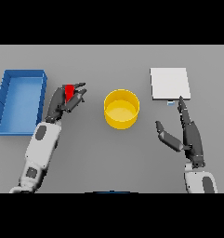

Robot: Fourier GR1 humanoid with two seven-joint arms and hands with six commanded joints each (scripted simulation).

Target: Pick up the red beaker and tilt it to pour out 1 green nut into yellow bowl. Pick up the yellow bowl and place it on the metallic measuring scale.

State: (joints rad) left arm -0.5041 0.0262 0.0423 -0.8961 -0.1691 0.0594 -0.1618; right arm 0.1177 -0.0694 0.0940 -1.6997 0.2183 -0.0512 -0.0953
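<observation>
The left robot hand (67, 102) has its fingers curled round the red beaker (69, 89), which shows only as a small red patch above the knuckles, toward the bench's left side and just right of the blue tray (6, 100). Whether the beaker is lifted off the bench or resting on it cannot be told from this view, nor can the green nuts be seen inside it. The yellow bowl (121, 108) stands at mid-bench, well apart from the beaker, and looks empty. The scale (169, 83) lies toward the far right, with the right robot hand (187, 135) near its front edge, fingers spread and straight, holding nothing.

The pour looks not yet begun, and the main risk is distance: if the beaker is tilted where it is now, the nut would drop onto the bare bench between beaker and bowl and likely roll. The beaker needs to be carried over the bowl's rim first. A second risk is overshoot; too steep or too quick a tilt could release several nuts when only one is wanted. The grasp hides most of the beaker, so a finger across its mouth could block or deflect the nut. Later, the right robot hand, if used for the bowl, could knock it sideways on approach, since the bowl is light-looking.
</observation>
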